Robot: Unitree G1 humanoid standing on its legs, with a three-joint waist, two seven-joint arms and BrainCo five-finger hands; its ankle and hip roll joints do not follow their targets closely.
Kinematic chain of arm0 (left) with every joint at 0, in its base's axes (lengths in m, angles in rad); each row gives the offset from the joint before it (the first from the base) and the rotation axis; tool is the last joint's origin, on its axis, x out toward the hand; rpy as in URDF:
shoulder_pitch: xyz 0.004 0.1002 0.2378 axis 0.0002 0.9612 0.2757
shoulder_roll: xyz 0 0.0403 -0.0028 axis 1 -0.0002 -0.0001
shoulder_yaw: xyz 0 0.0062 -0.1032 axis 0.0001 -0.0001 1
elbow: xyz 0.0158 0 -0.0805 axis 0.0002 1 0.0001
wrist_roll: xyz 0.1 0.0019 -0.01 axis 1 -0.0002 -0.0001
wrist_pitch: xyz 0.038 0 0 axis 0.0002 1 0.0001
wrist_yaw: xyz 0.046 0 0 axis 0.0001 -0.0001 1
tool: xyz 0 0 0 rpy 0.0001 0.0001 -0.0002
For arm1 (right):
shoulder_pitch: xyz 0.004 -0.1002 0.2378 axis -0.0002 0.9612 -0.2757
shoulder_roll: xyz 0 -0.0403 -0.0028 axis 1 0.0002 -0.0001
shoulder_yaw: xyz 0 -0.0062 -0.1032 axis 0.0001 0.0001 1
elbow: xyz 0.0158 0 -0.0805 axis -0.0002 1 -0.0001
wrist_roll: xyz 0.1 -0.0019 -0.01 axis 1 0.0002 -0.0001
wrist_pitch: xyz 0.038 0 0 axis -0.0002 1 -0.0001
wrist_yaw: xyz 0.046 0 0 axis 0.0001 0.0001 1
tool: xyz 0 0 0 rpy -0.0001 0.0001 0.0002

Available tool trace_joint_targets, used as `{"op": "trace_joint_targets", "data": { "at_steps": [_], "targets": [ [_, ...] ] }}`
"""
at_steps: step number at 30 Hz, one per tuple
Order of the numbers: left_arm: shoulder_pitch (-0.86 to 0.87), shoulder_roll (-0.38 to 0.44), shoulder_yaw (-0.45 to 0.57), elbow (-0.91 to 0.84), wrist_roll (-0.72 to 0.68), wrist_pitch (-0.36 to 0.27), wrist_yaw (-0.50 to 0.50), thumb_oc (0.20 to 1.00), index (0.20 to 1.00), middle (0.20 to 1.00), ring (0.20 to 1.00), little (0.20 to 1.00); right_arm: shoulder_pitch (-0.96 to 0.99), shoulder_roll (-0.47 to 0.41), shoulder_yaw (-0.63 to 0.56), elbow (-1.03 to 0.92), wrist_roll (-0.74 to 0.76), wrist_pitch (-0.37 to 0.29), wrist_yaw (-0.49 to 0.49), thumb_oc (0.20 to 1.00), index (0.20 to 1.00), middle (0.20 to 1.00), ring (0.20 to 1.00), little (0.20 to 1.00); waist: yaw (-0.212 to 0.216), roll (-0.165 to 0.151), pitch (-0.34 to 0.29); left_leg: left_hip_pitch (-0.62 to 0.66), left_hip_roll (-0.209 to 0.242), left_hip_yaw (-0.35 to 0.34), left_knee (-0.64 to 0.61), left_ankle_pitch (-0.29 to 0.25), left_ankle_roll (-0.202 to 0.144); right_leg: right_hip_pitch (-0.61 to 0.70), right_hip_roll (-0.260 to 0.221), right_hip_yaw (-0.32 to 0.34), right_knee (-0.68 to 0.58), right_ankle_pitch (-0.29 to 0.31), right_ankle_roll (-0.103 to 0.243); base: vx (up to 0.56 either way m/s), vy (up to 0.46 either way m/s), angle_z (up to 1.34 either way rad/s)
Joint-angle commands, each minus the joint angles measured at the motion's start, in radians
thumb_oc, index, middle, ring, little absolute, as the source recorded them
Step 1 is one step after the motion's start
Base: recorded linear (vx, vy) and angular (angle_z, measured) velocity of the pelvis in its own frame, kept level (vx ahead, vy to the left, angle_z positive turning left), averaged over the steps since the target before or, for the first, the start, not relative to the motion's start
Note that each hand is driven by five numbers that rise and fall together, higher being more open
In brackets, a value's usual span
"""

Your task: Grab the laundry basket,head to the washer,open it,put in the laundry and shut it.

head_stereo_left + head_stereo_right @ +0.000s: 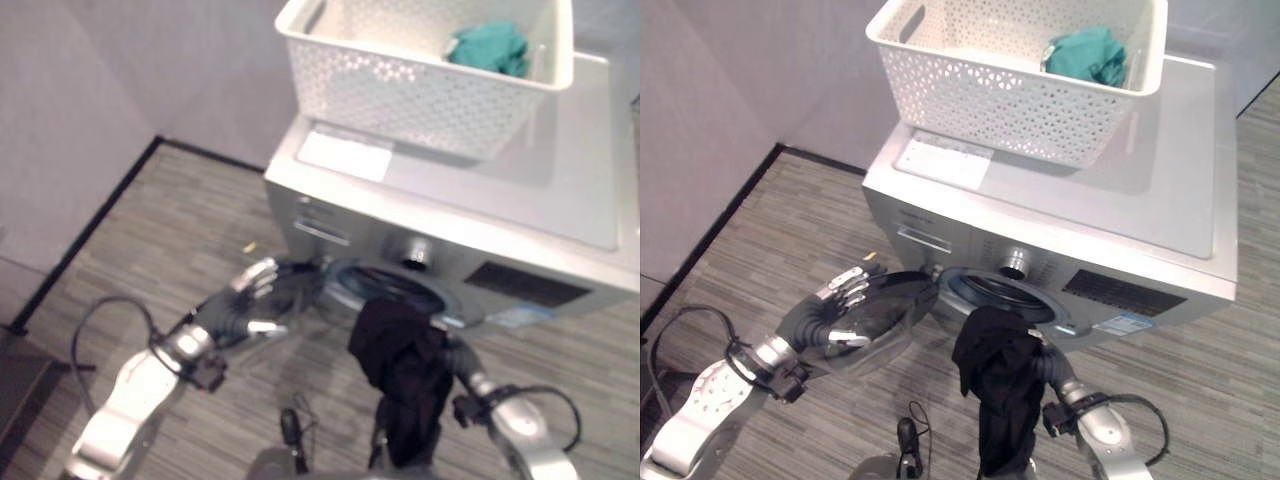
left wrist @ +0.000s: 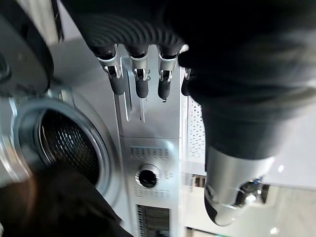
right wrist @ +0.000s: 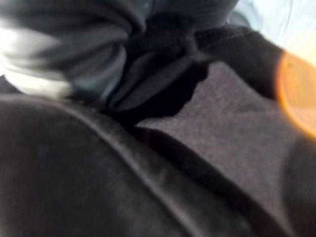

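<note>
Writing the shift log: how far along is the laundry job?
Done: basket sits on the washer, door open by the left hand. In hand: dark garment hangs at the drum opening on the right arm. Left: teal cloth in the basket, then shutting.

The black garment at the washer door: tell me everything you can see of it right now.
The black garment is a dark, soft, matte cloth, bunched and hanging in loose folds just in front of the washer and its open round opening. Its top sits at the opening's lower rim and the rest dangles toward the floor. It drapes over the right hand, whose fingers are hidden beneath it.
</note>
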Motion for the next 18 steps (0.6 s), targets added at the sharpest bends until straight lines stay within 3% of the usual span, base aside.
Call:
{"op": "trace_joint_targets", "data": {
  "at_steps": [1, 9, 18],
  "targets": [
    [0.030, 0.045, -0.014, -0.058, -0.071, -0.030, 0.011, 1.000, 1.000, 1.000, 1.000, 1.000, -0.042, 0.029, 0.024, -0.020, -0.005, -0.064, -0.013, 0.200, 0.200, 0.200, 0.200, 0.200, 0.004, -0.017, -0.012, -0.090, -0.008, 0.015, 0.026, 0.010, 0.058, 0.052, -0.038, -0.023, 0.042, -0.142, 0.017, 0.01, 0.011, 0.05],
    [0.063, -0.015, -0.033, 0.008, 0.004, -0.035, 0.023, 1.000, 1.000, 1.000, 1.000, 1.000, -0.065, 0.037, 0.043, 0.039, 0.013, -0.059, -0.028, 0.200, 0.200, 0.200, 0.200, 0.200, 0.015, -0.010, -0.003, -0.096, -0.021, 0.000, 0.014, 0.016, 0.061, 0.044, -0.047, -0.037, 0.048, -0.143, 0.020, 0.00, 0.011, 0.10],
    [0.083, -0.050, -0.034, 0.034, -0.001, -0.051, 0.072, 1.000, 1.000, 1.000, 1.000, 1.000, -0.041, 0.103, 0.027, 0.142, 0.164, -0.053, -0.083, 0.200, 0.200, 0.200, 0.200, 0.200, 0.007, 0.011, 0.032, -0.131, -0.040, -0.004, 0.003, 0.028, 0.067, -0.001, -0.061, -0.041, 0.060, -0.132, 0.024, -0.02, 0.031, 0.05]
  ]
}}
